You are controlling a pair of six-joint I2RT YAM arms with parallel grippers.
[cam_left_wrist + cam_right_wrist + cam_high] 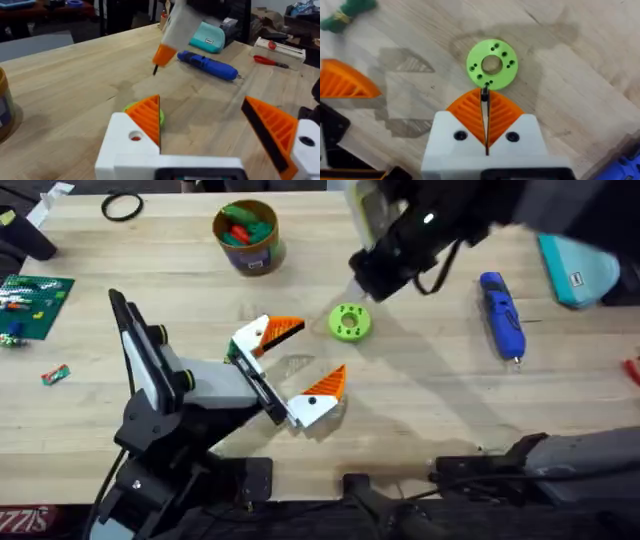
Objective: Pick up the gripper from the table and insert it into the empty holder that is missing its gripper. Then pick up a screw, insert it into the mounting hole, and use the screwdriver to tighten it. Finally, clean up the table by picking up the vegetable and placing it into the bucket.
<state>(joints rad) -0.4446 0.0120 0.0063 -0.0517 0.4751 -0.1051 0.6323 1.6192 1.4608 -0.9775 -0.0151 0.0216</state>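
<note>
right claw (485, 97) closed near green disc (492, 64)

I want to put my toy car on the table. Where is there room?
Bare wood lies between the green disc and the blue screwdriver, and left of the yellow bucket. It is crowded around the disc, where the left hand and right hand meet.

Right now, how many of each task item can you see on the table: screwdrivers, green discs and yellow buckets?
Blue screwdriver: 1
Lime-green disc: 1
Mustard-yellow bucket: 1
Total: 3
</note>
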